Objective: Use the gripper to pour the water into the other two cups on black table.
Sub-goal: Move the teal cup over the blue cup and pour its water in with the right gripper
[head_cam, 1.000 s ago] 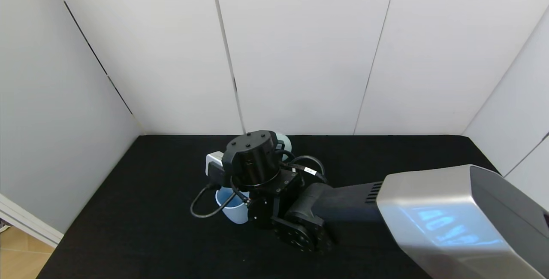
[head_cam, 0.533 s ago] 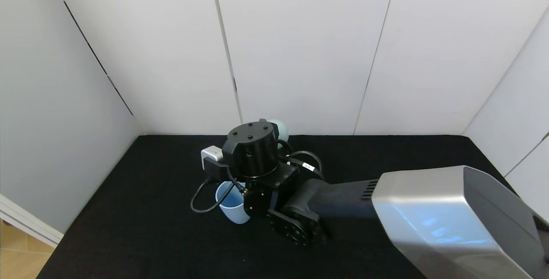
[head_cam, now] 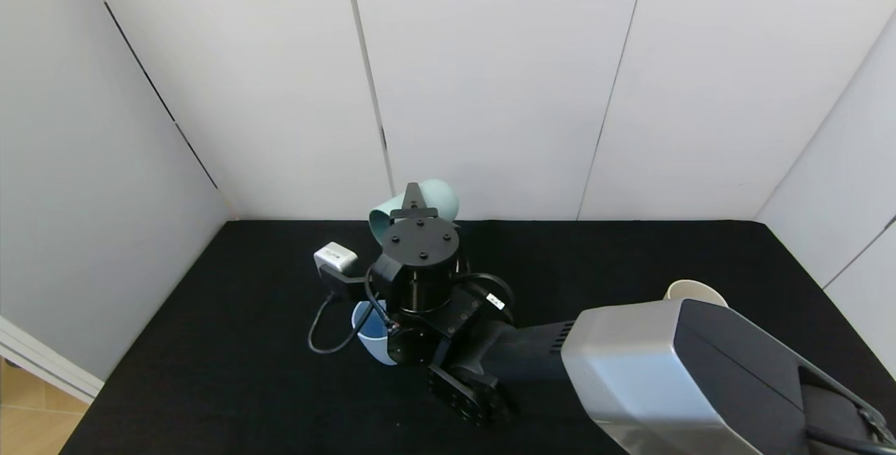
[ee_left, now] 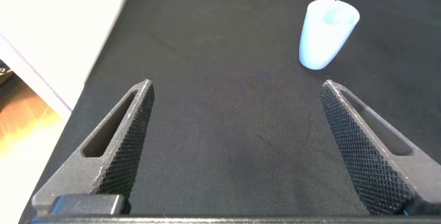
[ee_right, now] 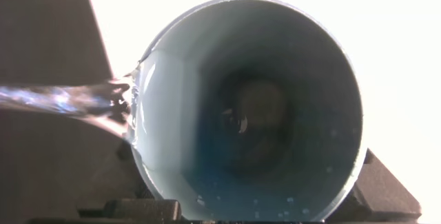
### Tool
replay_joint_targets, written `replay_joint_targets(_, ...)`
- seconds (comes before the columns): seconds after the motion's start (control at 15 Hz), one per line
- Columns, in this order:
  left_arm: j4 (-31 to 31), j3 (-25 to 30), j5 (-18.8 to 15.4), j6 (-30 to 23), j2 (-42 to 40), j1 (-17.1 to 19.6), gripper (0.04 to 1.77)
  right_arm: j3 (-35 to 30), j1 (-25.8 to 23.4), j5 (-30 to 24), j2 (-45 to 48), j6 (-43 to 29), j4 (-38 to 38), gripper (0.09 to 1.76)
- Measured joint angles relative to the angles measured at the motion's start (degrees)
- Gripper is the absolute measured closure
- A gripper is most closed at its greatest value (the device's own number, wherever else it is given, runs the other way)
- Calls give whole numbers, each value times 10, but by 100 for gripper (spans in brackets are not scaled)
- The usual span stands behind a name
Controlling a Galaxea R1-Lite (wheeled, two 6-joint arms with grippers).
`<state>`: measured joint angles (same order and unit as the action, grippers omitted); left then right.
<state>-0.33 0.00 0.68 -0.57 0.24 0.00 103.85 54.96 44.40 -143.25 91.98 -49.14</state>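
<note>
Water [ee_right: 76, 101]: clear stream leaving the rim of the tipped teal-green tapered tumbler [head_cam: 414, 207]; you see it best in the right wrist view, running off the lip to one side. A few droplets cling inside the tumbler wall.
Teal tumbler: held up above the black cloth-textured tabletop [head_cam: 231, 343], lying near horizontal, mouth toward your left in the head view.
Right gripper [head_cam: 413, 208]: black hand w/ white-and-black boxy block and looped cables, at mid-table; one black finger shows across the tumbler's side, so it's clamped on the tumbler.
Light blue tapered tumbler [head_cam: 369, 332]: upright on the tabletop, below and nearer than the teal one, partly hidden by the right wrist. Looks like the stream heads toward it, but the arm blocks the view, so can't confirm it lands inside. Also in the left wrist view [ee_left: 326, 32], standing alone on the cloth.
Cream-beige tumbler [head_cam: 693, 292]: only its rim shows, behind the silver-grey forearm shell, well apart to the right.
Left gripper [ee_left: 238, 155]: parked well above the near-left tabletop, textured fingers spread wide, nothing between them.
</note>
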Motion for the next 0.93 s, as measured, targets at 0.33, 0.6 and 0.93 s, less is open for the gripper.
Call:
replay_joint_targets(0.33, 0, 0, 0, 0, 0, 0, 9, -5, 1, 0, -5, 12, -2, 64)
replay_joint_targets(0.6, 0, 0, 0, 0, 0, 0, 9, -5, 2, -1, -5, 20, -3, 64)
replay_joint_targets(0.93, 0, 0, 0, 0, 0, 0, 9, -5, 3, -1, 0, 28, -4, 64)
